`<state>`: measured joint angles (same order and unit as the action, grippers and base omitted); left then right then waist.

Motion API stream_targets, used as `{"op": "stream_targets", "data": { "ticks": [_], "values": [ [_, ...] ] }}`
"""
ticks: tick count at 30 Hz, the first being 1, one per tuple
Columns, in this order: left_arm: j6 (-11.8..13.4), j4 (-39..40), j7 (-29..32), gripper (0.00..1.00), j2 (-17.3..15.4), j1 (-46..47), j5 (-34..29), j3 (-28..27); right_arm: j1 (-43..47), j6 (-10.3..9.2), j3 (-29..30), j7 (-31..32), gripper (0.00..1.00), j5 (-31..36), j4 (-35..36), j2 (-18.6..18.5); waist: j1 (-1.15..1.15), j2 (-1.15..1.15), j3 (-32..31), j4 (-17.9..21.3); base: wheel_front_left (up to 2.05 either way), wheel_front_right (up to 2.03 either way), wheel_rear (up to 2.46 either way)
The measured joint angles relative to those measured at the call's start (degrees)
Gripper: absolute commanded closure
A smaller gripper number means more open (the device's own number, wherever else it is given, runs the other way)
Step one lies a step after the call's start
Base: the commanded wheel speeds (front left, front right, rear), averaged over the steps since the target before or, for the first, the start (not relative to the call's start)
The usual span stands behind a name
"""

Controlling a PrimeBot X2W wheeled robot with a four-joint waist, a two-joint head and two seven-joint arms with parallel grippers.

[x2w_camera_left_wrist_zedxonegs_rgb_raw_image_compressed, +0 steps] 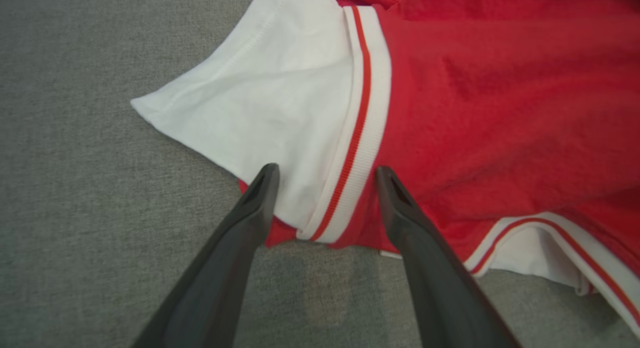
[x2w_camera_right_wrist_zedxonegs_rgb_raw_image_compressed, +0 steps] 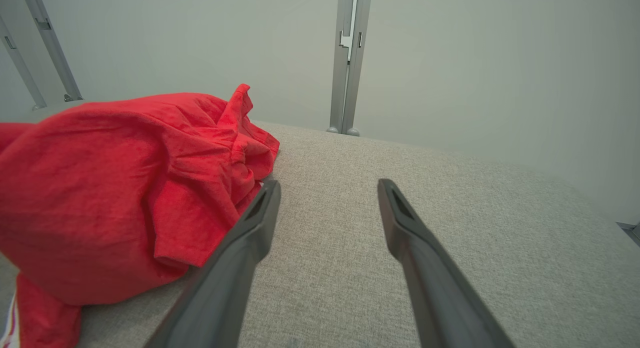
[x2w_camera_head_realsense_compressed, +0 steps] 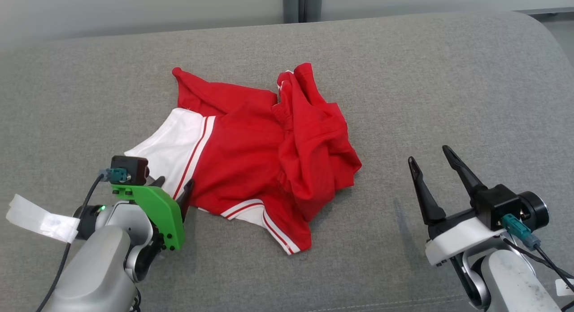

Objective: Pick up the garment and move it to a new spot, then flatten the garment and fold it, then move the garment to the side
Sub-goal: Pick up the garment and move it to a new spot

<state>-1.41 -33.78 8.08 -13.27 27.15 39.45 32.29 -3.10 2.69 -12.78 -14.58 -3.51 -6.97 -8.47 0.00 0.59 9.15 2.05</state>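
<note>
Red-and-white garment [x2w_camera_head_realsense_compressed: 251, 155] lies crumpled on the grey cushion [x2w_camera_head_realsense_compressed: 448, 79], its striped white hem between the spread, empty fingers of the left gripper [x2w_camera_left_wrist_zedxonegs_rgb_raw_image_compressed: 325, 175] and just left of the equally unclenched right gripper [x2w_camera_head_realsense_compressed: 429, 156]; a shallow pinch could catch one layer and drag the heap.

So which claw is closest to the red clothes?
The left gripper: it is open right at the white edge of the garment. The right gripper is open too, but off to the side over the grey cushion.
</note>
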Motion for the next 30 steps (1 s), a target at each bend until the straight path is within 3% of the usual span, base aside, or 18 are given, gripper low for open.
{"op": "stream_targets", "data": {
  "ticks": [5, 6, 8, 9, 14, 21, 25, 30],
  "values": [
    [0.44, -1.77, -0.07, 0.0, -0.05, 0.02, -0.36, -0.08, -0.06, 0.32, -0.27, 0.0, 0.0, 0.01, 0.04, 0.29, 0.0, 0.0, 0.92, 0.74, 0.0, 0.0, 0.0],
    [0.43, -2.15, -0.07, 0.2, -0.07, 0.03, -0.37, 0.01, -0.07, 0.32, -0.27, 0.0, 0.0, 0.02, 0.03, 0.34, 0.0, 0.0, 1.08, 0.93, 0.0, 0.0, 0.0],
    [0.37, -2.65, -0.14, 0.93, 0.0, 0.05, -0.36, 0.0, -0.09, 0.32, -0.2, 0.0, 0.0, 0.02, -0.01, 0.52, 0.0, 0.0, 1.37, 1.33, 0.0, 0.0, 0.0],
    [0.08, -2.77, -0.14, 1.0, 0.05, 0.16, -0.37, 0.33, -0.09, 0.31, 0.03, -0.01, 0.0, 0.02, -0.01, 0.63, 0.0, 0.0, 1.48, 1.51, 0.0, 0.0, 0.0],
    [-0.91, -2.96, -1.41, 1.0, 1.35, 0.65, -0.3, 0.48, -0.09, 0.25, 0.83, 0.0, 0.0, 0.02, -0.35, 0.85, 0.0, 0.0, 1.48, 1.85, 0.0, 0.0, 0.0],
    [-1.62, 2.04, -4.99, 1.0, 0.29, 5.49, 0.24, -3.0, 0.04, -0.3, 2.25, 0.0, 0.0, -0.01, -0.32, 0.93, 0.0, 0.0, 0.8, 1.05, 0.0, 0.0, 0.0],
    [-1.4, 6.78, -7.45, 1.0, -3.45, 10.92, 0.19, -7.02, 0.23, -0.33, 3.0, 0.0, 0.0, -0.1, -0.4, 0.93, 0.0, 0.0, 0.3, -0.04, 0.0, 0.0, 0.0],
    [1.12, 8.05, -7.5, 1.0, -11.63, 13.95, -0.91, -11.47, 0.73, -0.31, 2.94, 0.0, 0.0, -0.12, -0.45, 1.2, 0.0, 0.0, -0.64, -1.54, 0.0, 0.0, 0.0]
  ]
}}
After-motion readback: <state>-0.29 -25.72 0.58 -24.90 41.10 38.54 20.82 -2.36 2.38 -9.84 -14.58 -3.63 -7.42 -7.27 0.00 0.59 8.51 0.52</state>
